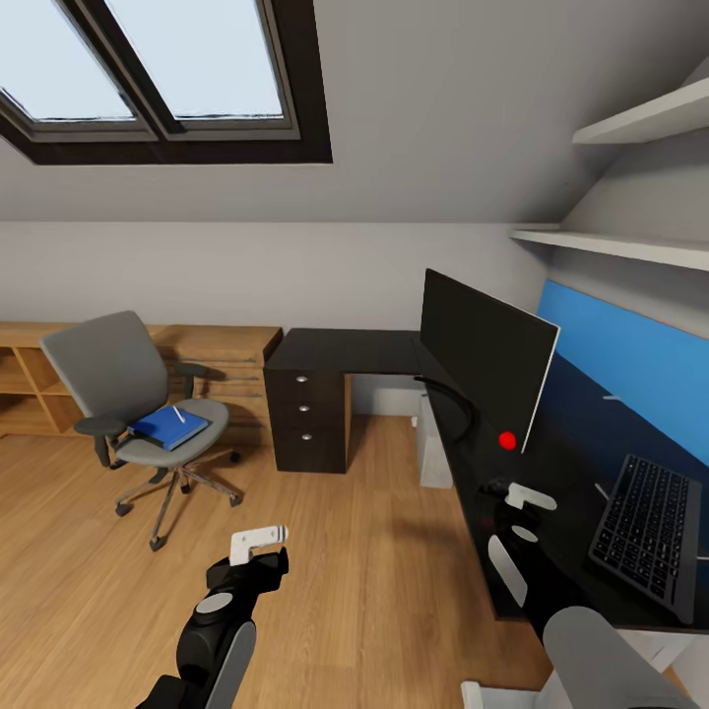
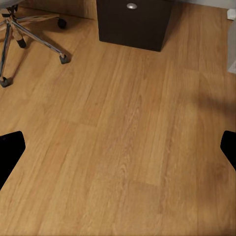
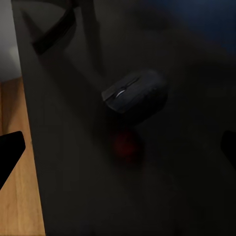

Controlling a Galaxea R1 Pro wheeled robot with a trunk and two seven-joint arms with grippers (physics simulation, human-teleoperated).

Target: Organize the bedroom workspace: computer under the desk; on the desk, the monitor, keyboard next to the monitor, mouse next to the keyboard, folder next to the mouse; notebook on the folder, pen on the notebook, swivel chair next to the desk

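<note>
- an attic bedroom with a dark-framed skylight (image 1: 167,79) in the sloped grey ceiling, seen from the robot's head, light wood floor (image 1: 374,551) below.
- the glossy black desk (image 1: 345,350) runs in an l along the right wall, its three-drawer unit (image 1: 307,409) standing at the far end; the monitor (image 1: 487,356) stands upright on it, a red dot at its lower corner.
- the keyboard (image 1: 647,524) lies on the desk to the right of the monitor, against the blue wall panel (image 1: 630,359).
- the mouse (image 3: 135,94) sits on the dark desk top near its floor-side edge, just ahead of the right gripper (image 1: 512,517), whose fingers stand parted and empty above the desk; a faint red glint lies on the surface between mouse and gripper.
- the swivel chair (image 1: 133,414) stands well apart from the desk, before the low wooden shelving (image 1: 39,379); the blue folder (image 1: 169,426) rests on its seat with the thin white pen (image 1: 179,414) on top.
- the left gripper (image 1: 258,547) hangs released over bare floor; its wrist camera catches the chair's chrome base (image 2: 29,34) and the foot of the drawer unit.
- a pale boxy shape under the desk, likely the computer (image 1: 431,448), is mostly hidden.
</note>
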